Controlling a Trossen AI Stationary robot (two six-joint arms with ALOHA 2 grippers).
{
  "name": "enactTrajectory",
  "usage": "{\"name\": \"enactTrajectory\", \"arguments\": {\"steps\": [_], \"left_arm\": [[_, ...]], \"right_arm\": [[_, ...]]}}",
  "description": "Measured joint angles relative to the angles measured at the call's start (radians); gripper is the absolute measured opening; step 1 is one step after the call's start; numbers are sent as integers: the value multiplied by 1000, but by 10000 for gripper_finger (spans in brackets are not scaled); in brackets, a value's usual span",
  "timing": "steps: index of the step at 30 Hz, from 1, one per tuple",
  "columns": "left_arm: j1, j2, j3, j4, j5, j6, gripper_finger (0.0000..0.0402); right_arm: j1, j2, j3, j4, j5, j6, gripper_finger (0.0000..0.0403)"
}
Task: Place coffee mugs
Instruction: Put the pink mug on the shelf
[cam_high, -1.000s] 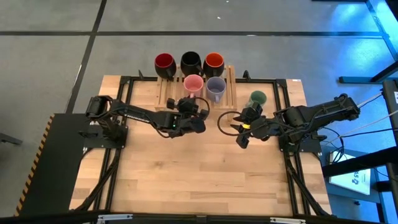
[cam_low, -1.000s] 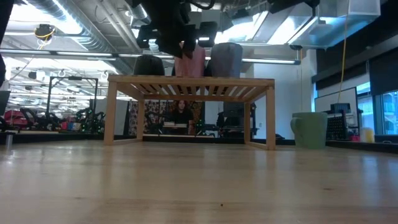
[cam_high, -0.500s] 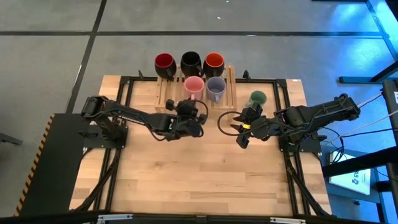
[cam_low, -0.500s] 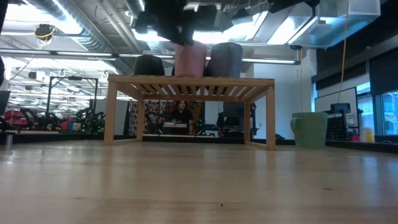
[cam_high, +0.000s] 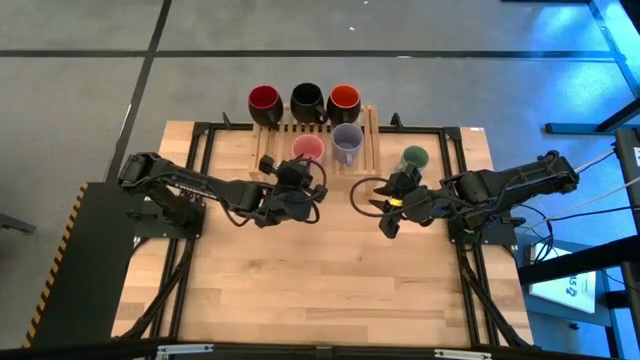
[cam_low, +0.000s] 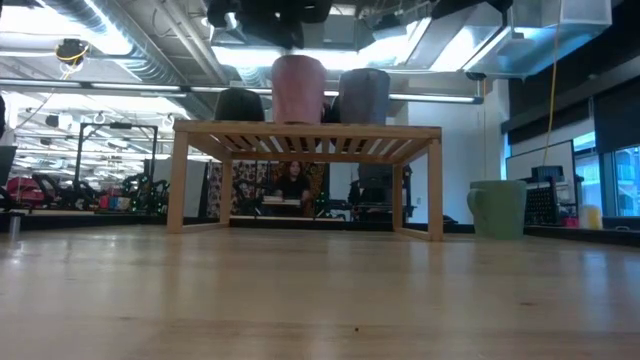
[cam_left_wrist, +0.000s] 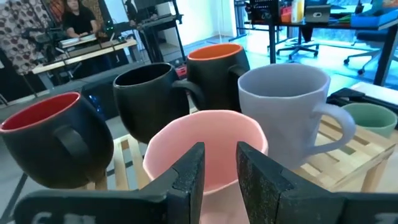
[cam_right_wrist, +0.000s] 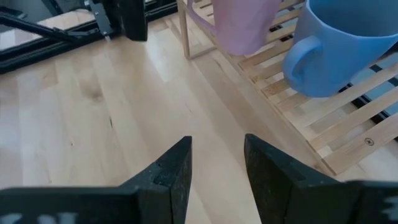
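Five mugs stand on their bases on the wooden slatted rack (cam_high: 272, 150): dark red (cam_high: 264, 100), black (cam_high: 306, 98) and orange (cam_high: 343, 98) along the far row, pink (cam_high: 307, 148) and lavender (cam_high: 347, 137) in front. The pale green mug (cam_high: 413, 158) stands on the table to the right of the rack. My left gripper (cam_high: 297, 168) is open with a narrow gap, just above and on the near side of the pink mug (cam_left_wrist: 205, 134). My right gripper (cam_high: 378, 205) hovers open over the table near the green mug.
The rack (cam_low: 305, 132) stands on legs at the table's far middle. The green mug (cam_low: 497, 208) is beside its right leg. Black frame rails (cam_high: 200, 140) run along the table's left, right and far edges. Bare wood fills the near half (cam_high: 320, 290).
The pink mug went from tilted under my left gripper to upright on the rack beside the lavender mug. My left gripper then rose clear of it and shifted slightly left. My right arm kept still.
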Motion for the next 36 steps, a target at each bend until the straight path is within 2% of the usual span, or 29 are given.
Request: {"name": "enactTrajectory", "arguments": {"steps": [9,16,20,28,32,36], "left_arm": [[-5,-9,0,1,21,19,85],[-34,-47,-2,-14,30,32,85],[-36,-95,0,-7,2,81,85],[-34,-197,0,-8,38,183,85],[-68,-275,0,-101,79,167,85],[-112,-360,-1,-330,82,6,85]], "right_arm": [[0,0,0,1,-30,30,146],[0,0,0,1,-23,63,229],[0,0,0,3,12,67,260],[0,0,0,7,52,86,264],[0,3,0,32,52,85,259],[0,21,0,66,51,78,255]]}}
